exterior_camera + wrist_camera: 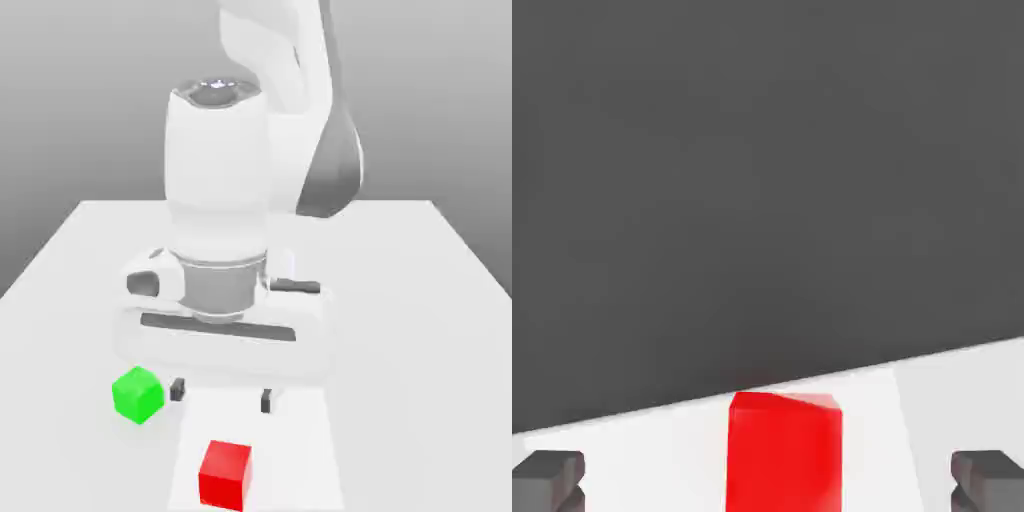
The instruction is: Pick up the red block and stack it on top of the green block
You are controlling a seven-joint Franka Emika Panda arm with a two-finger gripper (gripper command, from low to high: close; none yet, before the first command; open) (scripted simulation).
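Hovering above the white table (pixel 420 300), the gripper (pixel 221 394) has its fingers spread wide with nothing between them. The red block (pixel 225 474) sits on the table nearer the camera than the fingertips in the exterior view, apart from them and roughly in line with the gap. In the hand view the red block (pixel 783 452) lies between the two dark fingertips (pixel 548 478) but ahead of them. The green block (pixel 137 394) rests just beside the finger on the exterior view's left, so the reach likely goes forward and down.
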